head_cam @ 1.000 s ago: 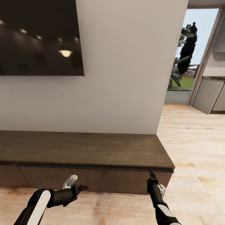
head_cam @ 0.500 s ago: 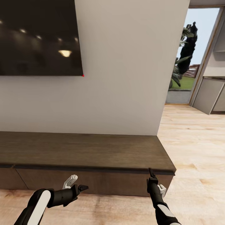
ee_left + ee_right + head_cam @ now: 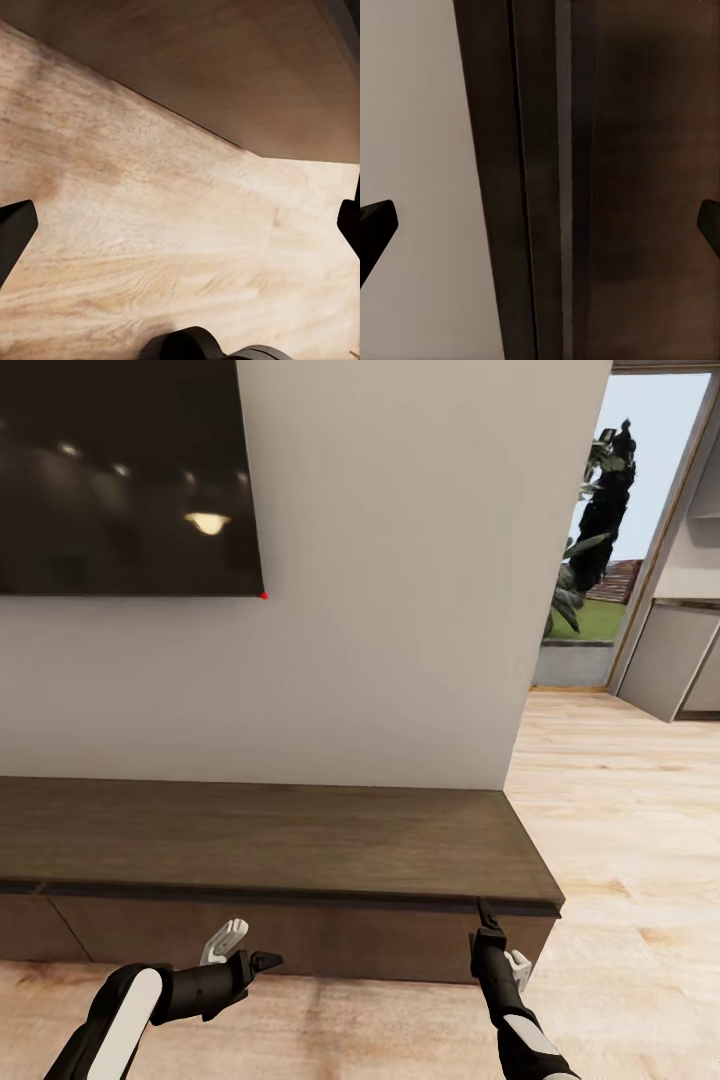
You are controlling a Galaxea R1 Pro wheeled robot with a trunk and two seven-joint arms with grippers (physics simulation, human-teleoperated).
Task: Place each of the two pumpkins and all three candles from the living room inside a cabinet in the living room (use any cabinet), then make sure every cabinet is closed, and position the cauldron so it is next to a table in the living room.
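Only my view has crept forward; both arms hang as before. My left gripper [image 3: 243, 947] and right gripper [image 3: 497, 940] are spread, holding nothing, near the closed cabinet [image 3: 300, 840]. No pumpkins or candles appear here, so stowing seemingly remains.

I have both arms low in front of me in the head view. My left arm comes in from the lower left, white upper shell and black forearm, bent so the left hand [image 3: 243, 950] points to the right; its 2 fingers, both black, stand spread apart. My right arm rises from the lower right, forearm near upright, and the right hand [image 3: 487, 920] points upward; in its wrist view the fingertips [image 3: 376, 225] sit wide apart.
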